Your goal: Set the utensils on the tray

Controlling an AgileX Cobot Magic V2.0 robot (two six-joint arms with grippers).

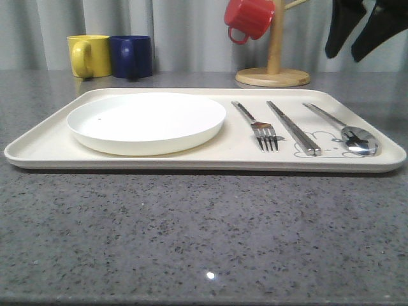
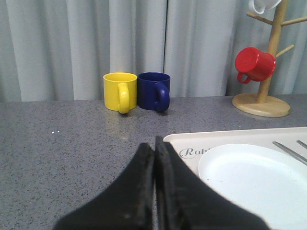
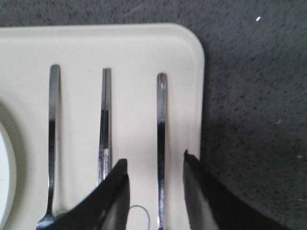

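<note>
Cream tray [image 1: 44, 152] on grey worktop [image 1: 191, 236], across middle of front frame. White plate [image 1: 146, 121] at its left; fork [image 1: 258, 127], chopsticks [image 1: 293, 127], spoon [image 1: 347, 131] side by side at right, none touching. Right hand [image 3: 156, 167] above spoon handle, fingers spread, gripping nothing. Left hand [image 2: 154, 158] closed, empty, near tray corner. Judgement: placing looks complete; next move only calls for right hand to lift clear without touching spoon.
</note>
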